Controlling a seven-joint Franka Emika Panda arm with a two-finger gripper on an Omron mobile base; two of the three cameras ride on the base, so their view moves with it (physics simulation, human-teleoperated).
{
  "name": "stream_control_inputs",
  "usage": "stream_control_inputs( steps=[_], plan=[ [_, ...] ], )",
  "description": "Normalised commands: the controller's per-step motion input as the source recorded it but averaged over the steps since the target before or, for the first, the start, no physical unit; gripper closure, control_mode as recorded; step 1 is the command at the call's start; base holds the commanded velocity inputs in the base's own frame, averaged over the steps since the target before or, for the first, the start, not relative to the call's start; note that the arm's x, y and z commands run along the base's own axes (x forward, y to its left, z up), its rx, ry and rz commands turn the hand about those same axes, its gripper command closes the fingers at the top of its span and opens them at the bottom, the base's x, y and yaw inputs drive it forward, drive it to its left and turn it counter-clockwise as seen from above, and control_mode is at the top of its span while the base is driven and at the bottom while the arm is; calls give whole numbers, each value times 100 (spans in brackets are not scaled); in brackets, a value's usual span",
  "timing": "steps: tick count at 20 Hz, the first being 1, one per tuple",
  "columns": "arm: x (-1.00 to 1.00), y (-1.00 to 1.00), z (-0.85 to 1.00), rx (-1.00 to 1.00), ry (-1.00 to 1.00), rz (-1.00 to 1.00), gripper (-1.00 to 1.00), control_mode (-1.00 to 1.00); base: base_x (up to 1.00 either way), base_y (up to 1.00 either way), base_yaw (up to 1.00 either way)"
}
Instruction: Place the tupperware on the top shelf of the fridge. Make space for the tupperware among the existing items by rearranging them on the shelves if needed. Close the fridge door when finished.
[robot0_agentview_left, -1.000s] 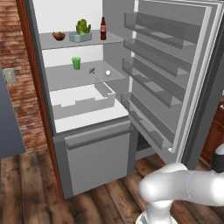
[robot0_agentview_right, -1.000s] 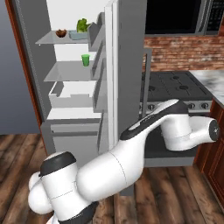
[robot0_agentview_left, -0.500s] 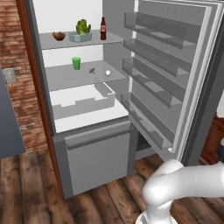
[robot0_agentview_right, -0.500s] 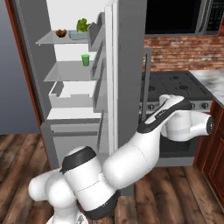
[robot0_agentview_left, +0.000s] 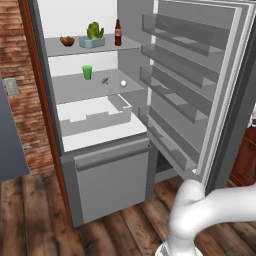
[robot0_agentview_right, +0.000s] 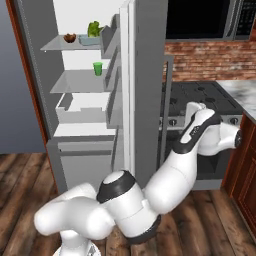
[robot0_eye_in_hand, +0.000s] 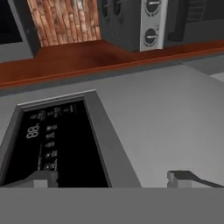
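Wood floor (robot0_agentview_left: 30, 215), brick wall (robot0_agentview_left: 15, 55), fridge door (robot0_agentview_left: 200, 85) swung wide.
On the top shelf (robot0_agentview_left: 75, 49) sit a brown lump (robot0_agentview_left: 67, 40), the tub (robot0_agentview_left: 93, 42) with a green plant in it, and a bottle (robot0_agentview_left: 118, 33); below, a cup (robot0_agentview_left: 87, 72) and ball (robot0_agentview_left: 123, 84). The gripper (robot0_eye_in_hand: 113, 178), fingers spread, faces the door's black panel (robot0_eye_in_hand: 52, 140) beside the stove (robot0_agentview_right: 200, 100).

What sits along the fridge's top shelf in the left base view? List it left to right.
Brown bowl-like lump → green leafy thing in a pale container → dark bottle with red label, all on the top shelf.
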Motion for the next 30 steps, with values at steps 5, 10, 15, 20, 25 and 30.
stream_control_inputs(
  steps=[5, 10, 15, 20, 25, 30],
  plan=[
    [75, 0, -5, 9, 1, 5, -100, -100, 0, 0, 0],
    [33, 2, -5, 3, 8, 18, -100, -100, 0, 0, 0],
    [-8, 36, -18, 0, 12, 30, -100, -100, 0, 0, 0],
    [-39, 79, -22, 0, 4, 32, -100, -100, 0, 0, 0],
    [-68, 95, -34, 0, -6, 31, -100, -100, 0, 0, 0],
    [-86, 96, -30, 0, -17, 28, -100, -100, 0, 0, 0]
  ],
)
